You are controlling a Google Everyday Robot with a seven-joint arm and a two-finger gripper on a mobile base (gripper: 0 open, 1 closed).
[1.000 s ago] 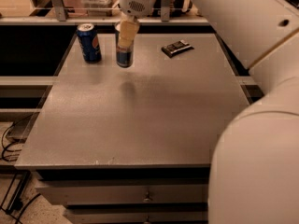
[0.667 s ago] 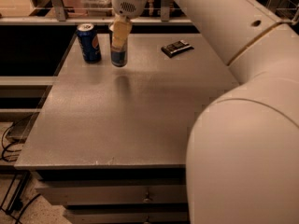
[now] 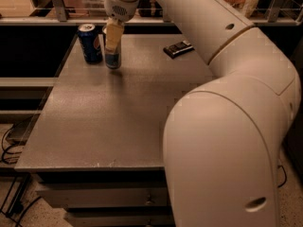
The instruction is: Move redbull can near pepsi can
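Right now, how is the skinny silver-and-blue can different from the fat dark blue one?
The slim silver-and-blue can is narrower than the wide dark blue can with the round logo. The robot's tool is opening over the slim can, hiding its top; the dark blue can stands free, silver top showing. Both stand upright, side by side at the grey table's far left.

Gripper (image 3: pixel 112 40): near the grey counter's (image 3: pixel 109 122) far-left corner, was opening over the slim silver-and-blue redbull can (image 3: pixel 112 60) and hid its top.
White robot arm (image 3: pixel 227 126): was cut by right and bottom edges; covered the counter's near-right corner.
Small dark flat object (image 3: pixel 178 48): was too small to identify.
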